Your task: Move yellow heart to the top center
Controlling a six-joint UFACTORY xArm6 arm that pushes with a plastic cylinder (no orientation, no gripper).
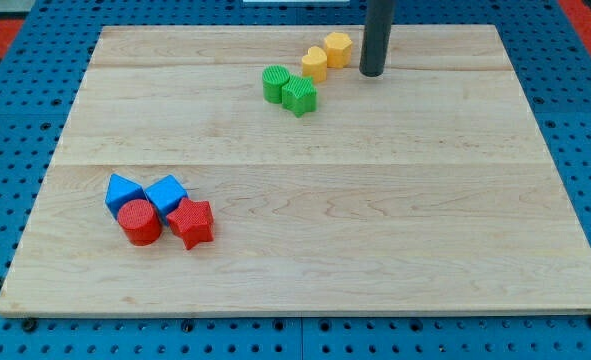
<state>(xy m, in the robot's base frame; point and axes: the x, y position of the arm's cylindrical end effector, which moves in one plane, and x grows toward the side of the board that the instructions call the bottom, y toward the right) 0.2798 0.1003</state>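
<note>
- Counter [305,250]: wooden board; no containers on it, nothing held in anything.
- Rod: no jaws fitted, so no open or closed state; my tip [372,73] sits just right of the yellow pair near top centre.
- Green pair [289,88]: risk; a leftward push could drive the yellows into them.
- Yellow heart [315,64], as I judge it, touches the other yellow block [338,48]; pushing one may drag both.

yellow blocks [315,63] were 2 | green blocks [275,83] were 2 | blue blocks [124,191] were 2 | red blocks [138,222] were 2 | rod [376,38] was 1 | board [375,220] was 1
</note>
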